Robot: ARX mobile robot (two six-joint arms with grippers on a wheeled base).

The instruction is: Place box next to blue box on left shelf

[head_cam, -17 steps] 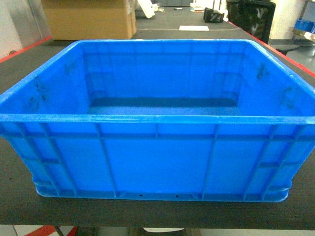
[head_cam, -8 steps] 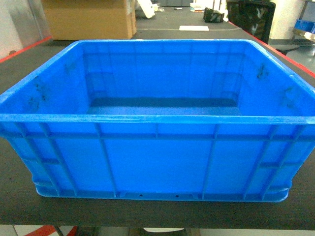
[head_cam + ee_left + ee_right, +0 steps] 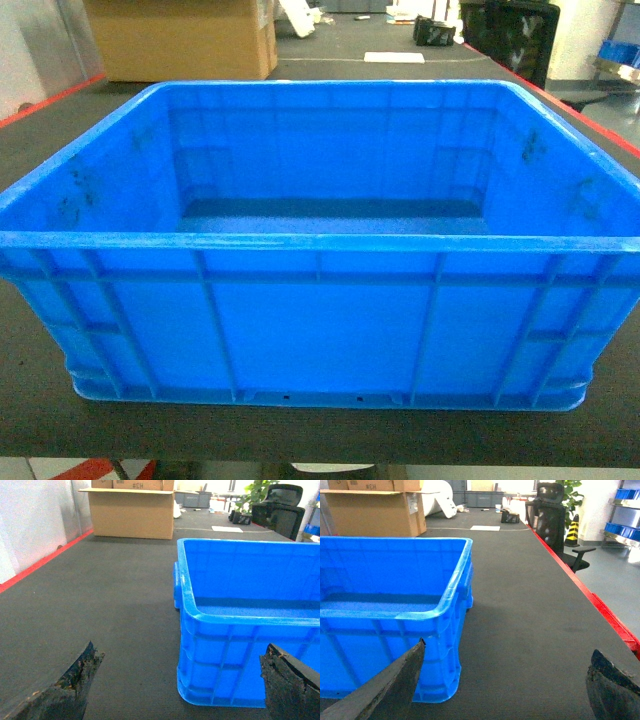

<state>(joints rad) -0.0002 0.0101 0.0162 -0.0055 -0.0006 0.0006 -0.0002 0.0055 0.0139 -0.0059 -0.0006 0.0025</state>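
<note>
Nothing is shifting since a second ago — in the head view the box [image 3: 320, 250] is sitting exactly where it was, square in front of me on the dark table [image 3: 40, 400], its near wall facing me and its inside bare.

I am judging this to be the very start: I am lining up for a two-arm lift, and the crate is not yet being touched. A rack with blue boxes is showing at the far right, so I am expecting to carry and turn the base before any placing.

My left gripper [image 3: 175, 690] is hanging wide open near the crate's left front corner; its two worn dark fingers [image 3: 75, 680] are spread, one over bare table, the other low against the crate's front wall. My right gripper [image 3: 505, 690] is doing the same at the right front corner — spread wide, holding nothing.

The next move is calling for both arms to close in on the side walls or under the thick rim [image 3: 320, 241] together, evenly, so the crate is not tilting as it lifts.

Further back, a cardboard carton [image 3: 180, 40] is standing at the table's far end, and a black office chair [image 3: 552, 510] beyond the red edge strip [image 3: 600, 605].
</note>
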